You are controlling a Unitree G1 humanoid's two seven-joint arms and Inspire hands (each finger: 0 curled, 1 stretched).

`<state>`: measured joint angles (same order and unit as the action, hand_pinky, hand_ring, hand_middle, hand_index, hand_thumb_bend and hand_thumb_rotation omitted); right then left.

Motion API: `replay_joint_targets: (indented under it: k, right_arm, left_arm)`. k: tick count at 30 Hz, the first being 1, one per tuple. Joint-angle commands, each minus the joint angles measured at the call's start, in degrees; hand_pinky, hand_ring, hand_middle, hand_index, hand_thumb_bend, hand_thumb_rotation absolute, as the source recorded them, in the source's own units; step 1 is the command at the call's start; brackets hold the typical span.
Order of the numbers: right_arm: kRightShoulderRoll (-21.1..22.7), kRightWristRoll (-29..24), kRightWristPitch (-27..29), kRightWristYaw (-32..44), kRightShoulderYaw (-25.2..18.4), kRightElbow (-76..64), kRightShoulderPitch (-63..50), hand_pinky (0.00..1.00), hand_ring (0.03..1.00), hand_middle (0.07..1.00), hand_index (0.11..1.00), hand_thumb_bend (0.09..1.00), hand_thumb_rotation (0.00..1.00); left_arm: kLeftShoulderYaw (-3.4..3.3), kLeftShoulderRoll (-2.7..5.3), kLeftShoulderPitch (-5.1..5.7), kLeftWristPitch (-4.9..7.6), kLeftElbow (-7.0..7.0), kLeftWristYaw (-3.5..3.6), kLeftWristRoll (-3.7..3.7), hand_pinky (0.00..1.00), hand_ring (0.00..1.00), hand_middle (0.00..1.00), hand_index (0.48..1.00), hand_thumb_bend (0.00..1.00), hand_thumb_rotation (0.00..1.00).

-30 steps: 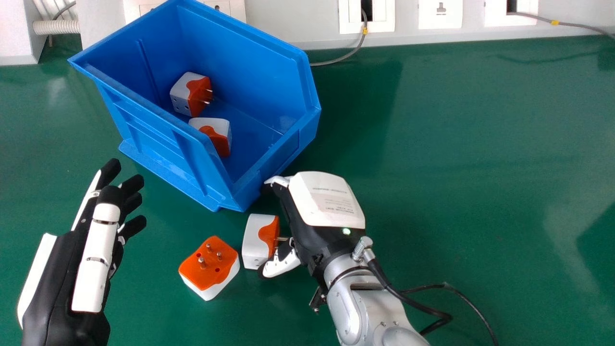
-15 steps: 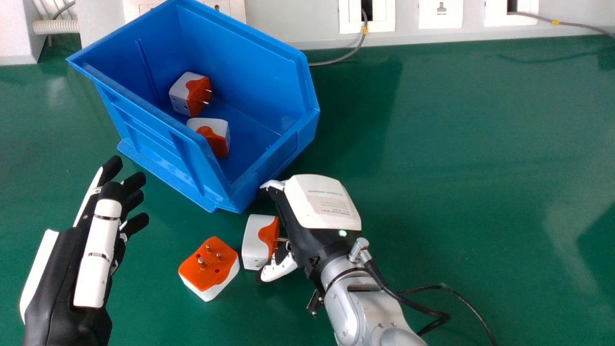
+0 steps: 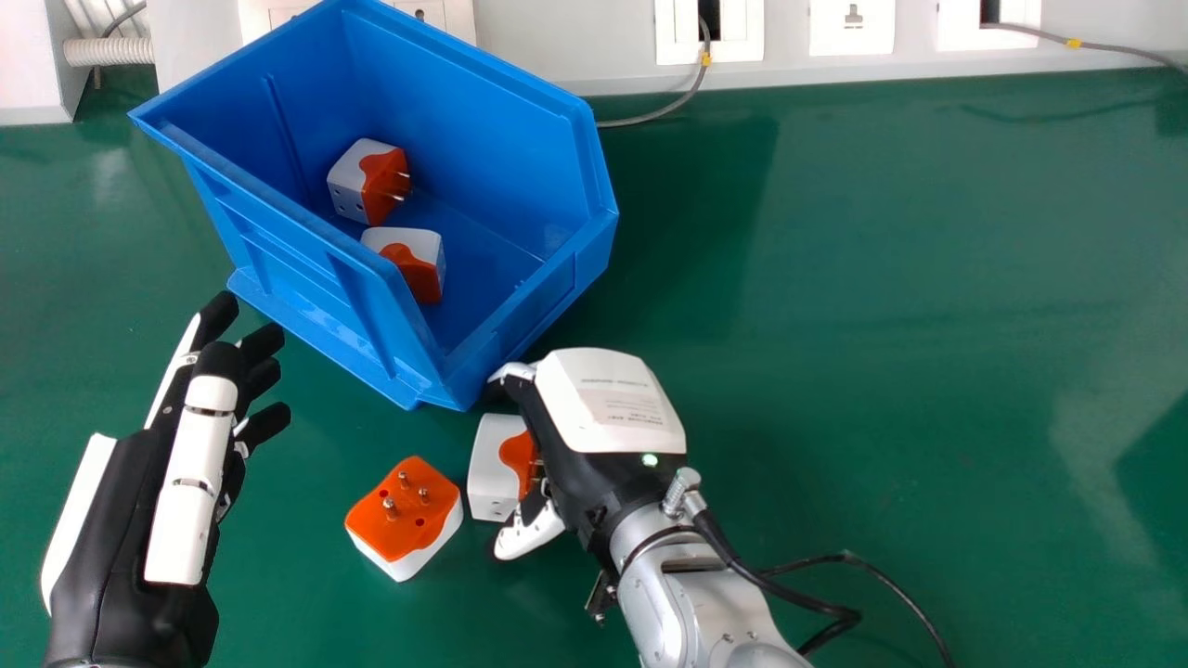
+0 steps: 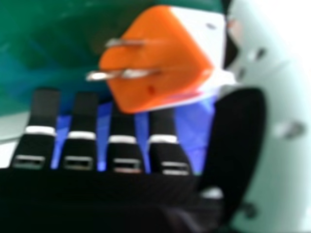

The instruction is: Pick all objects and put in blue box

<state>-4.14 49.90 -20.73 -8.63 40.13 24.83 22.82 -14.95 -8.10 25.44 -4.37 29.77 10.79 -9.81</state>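
White-and-orange plastic plug adapter [image 3: 493,468] is seated just left of the black-and-white right hand [image 3: 613,408], pins aimed palmward; right hand is spread wide, nothing gripped; left hand [image 3: 190,482] is farther off; right-side closure is called for, before blue plastic box [image 3: 548,292].

Holds black fingers [image 4: 85,109] out straight along the bottom edge, thumb [image 4: 238,141] at the right, close to an orange-and-white plug [image 4: 163,58], with blue box [image 4: 195,127] and green table [image 4: 48,43] behind.

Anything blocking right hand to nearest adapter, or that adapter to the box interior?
Nothing visible between the right hand and that adapter. Toward the interior, the near wall of the blue box stands in the way.
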Motion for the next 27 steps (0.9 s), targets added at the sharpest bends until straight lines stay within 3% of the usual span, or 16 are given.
replay_joint_targets:
  k: [1,13,21,27]
  right_arm:
    - [-0.2,0.3,-0.2,0.3,0.1,-0.6,0.4,0.67,0.768,0.800,0.639,0.698,0.10]
    - [-0.7,1.2,-2.5,1.4,2.2,1.2,0.6,0.67,0.767,0.798,0.513,0.544,0.13]
    - [0.1,1.7,-4.0,2.8,2.7,1.5,2.0,0.67,0.761,0.792,0.499,0.526,0.14]
    - [1.0,0.9,-3.0,2.7,2.6,1.7,2.1,0.61,0.738,0.768,0.494,0.515,0.13]
  left_arm:
    - [-0.45,-0.75,-0.46,0.38,0.81,-0.13,-0.10,0.89,0.94,0.93,0.967,0.41,1.00]
    - [-0.86,-0.99,-0.65,0.48,0.60,-0.12,-0.13,0.89,0.94,0.93,0.972,0.41,1.00]
    - [-1.08,-0.97,-0.60,0.22,0.87,0.01,-0.65,0.89,0.94,0.93,0.974,0.41,1.00]
    - [-1.30,-1.11,-0.76,0.06,0.89,0.33,-1.11,0.89,0.94,0.93,0.976,0.41,1.00]
